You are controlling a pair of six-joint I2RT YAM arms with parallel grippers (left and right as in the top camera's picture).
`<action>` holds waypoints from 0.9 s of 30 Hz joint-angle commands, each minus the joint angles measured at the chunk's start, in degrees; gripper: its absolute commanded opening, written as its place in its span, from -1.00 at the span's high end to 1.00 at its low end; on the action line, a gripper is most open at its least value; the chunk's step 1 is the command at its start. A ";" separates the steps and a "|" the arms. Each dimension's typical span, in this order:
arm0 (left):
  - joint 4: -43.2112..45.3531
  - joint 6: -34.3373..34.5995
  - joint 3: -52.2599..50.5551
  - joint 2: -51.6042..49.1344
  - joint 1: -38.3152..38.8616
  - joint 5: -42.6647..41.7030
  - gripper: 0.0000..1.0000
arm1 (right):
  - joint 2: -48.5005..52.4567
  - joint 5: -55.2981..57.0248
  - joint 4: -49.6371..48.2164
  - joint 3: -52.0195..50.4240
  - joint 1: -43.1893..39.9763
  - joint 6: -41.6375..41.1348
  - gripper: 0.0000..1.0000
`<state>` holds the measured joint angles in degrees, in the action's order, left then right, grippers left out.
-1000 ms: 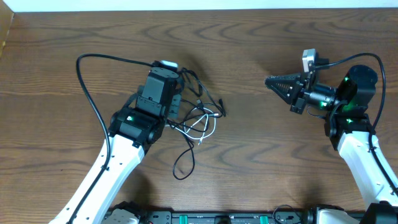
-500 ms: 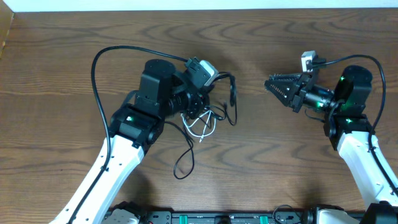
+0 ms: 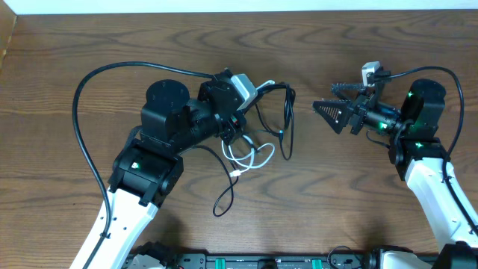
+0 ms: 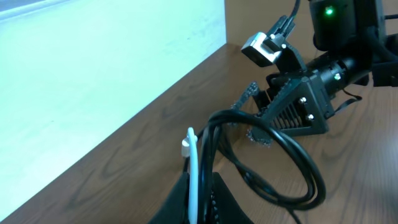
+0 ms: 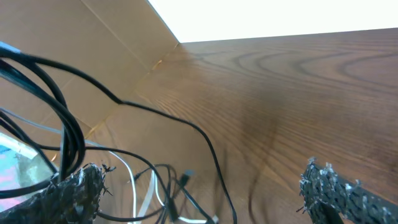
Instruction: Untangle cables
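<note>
— Which step are you on?
— Pulling strands apart, I judge. My left gripper point(image 3: 260, 90) is clenched on the cables point(image 3: 246, 149). A black loop point(image 3: 291, 112) hangs off it, and the rest of the tangle lies on the table point(image 3: 358, 45) beneath. My right gripper point(image 3: 334, 99) is spread wide and empty, near that loop.
— Next?
— I'd pinch the loop and draw it away gently.
— Any difference between views?
— My left wrist view shows white and black cords pinched together. Overhead hides that.
</note>
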<state>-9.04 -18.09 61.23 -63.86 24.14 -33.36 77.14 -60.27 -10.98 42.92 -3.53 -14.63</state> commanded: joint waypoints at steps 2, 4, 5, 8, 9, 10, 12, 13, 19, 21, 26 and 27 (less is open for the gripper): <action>0.79 -3.23 0.90 0.63 -0.02 -7.08 0.85 | 0.02 -4.13 -0.94 0.13 0.26 0.57 -0.99; 0.81 -4.50 0.87 0.39 -0.02 -7.61 0.85 | 0.02 -7.15 -2.78 0.13 0.28 0.61 -0.99; 0.81 -4.66 0.90 0.28 -0.02 -7.61 0.85 | 0.02 -9.25 -4.04 0.13 0.42 1.25 -0.98; 0.79 -4.81 0.87 -0.04 -0.02 -7.63 0.85 | 0.02 -13.86 -7.54 0.13 1.66 3.13 -0.99; 0.76 -4.81 0.87 -0.15 -0.02 -7.63 0.85 | 0.02 -14.08 -8.39 0.13 2.14 3.13 -0.98; 0.63 -4.81 0.87 -0.37 -0.02 -7.63 0.85 | 0.02 -14.05 -9.33 0.13 2.82 3.10 -0.98; 0.37 -4.81 0.87 -0.83 -0.02 -7.58 0.85 | 0.02 -14.05 -11.17 0.13 4.33 3.08 -0.99; 0.31 -4.83 0.87 -1.03 -0.02 -7.56 0.85 | 0.02 -14.03 -12.09 0.13 4.96 2.82 -0.99; 0.15 -8.33 0.87 -2.16 -0.02 -7.52 0.85 | 0.02 -13.53 -24.57 0.15 5.79 -13.46 -0.98; 0.15 -10.93 0.87 -2.38 -0.02 -6.58 0.85 | 0.02 -12.22 -29.57 0.13 5.77 -22.27 -0.99; 0.20 -11.30 0.87 -2.38 -0.02 0.22 0.85 | 0.02 -7.30 -30.75 0.13 5.79 -35.65 -0.99; 0.22 -11.30 0.87 -2.38 -0.02 1.16 0.85 | 0.02 -7.13 -30.73 0.13 5.79 -37.66 -0.99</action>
<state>-9.15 -27.46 61.23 -66.32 24.16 -37.04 77.14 -70.61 -41.60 42.89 2.17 -39.18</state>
